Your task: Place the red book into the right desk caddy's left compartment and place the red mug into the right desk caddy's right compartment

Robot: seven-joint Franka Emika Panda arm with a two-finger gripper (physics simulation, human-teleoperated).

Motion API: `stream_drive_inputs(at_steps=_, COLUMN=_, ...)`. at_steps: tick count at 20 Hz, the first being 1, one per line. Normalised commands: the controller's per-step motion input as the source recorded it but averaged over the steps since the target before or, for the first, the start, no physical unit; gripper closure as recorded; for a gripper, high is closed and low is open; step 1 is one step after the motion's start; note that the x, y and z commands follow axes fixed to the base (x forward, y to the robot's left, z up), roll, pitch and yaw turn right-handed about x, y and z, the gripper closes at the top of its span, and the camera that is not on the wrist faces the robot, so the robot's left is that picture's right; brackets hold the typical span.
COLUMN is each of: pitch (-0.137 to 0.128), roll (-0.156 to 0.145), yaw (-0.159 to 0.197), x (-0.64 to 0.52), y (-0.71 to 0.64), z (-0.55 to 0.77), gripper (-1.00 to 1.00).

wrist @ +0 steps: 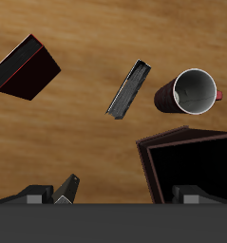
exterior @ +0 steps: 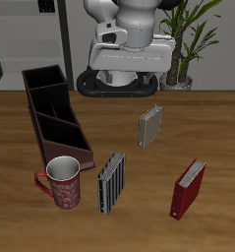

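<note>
The claw (wrist: 113,196), fingers apart and empty, hangs high above the wooden surface (exterior: 203,123). Below, the speckled dark red mug (exterior: 62,181) stands just beside the long maroon desk caddy (exterior: 54,114); the dark red hardback book (exterior: 187,189) stands well apart.

We count 3 books around right desk caddy (exterior: 56,111): 1 red book (exterior: 188,188), 1 grey-striped book, 1 plain grey-beige book. 1 red mug (exterior: 62,182) just off caddy's near end. 1 caddy, 4 compartments. 1 potted plant (exterior: 193,39) behind.
</note>
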Motion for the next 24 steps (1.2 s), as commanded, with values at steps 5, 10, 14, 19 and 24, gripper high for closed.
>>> stream_drive_inputs(at_steps=5, pitch=-0.029, roll=0.030, yaw=0.024, x=0.22, y=-0.08, z=0.08, gripper=-1.00)
stream_drive_inputs(at_steps=10, pitch=-0.005, roll=-0.021, yaw=-0.005, x=0.25, y=0.04, z=0.01, gripper=-1.00)
stream_drive_inputs(at_steps=14, pitch=-0.028, roll=0.002, yaw=0.006, x=0.30, y=0.32, z=0.06, gripper=-1.00)
stream_drive_inputs(at_steps=19, pitch=-0.002, roll=0.033, yaw=-0.002, x=0.31, y=0.48, z=-0.04, gripper=-1.00)
stream_drive_inputs(at_steps=24, pitch=-0.042, roll=0.037, yaw=0.008, x=0.27, y=0.58, z=-0.03, gripper=-1.00)
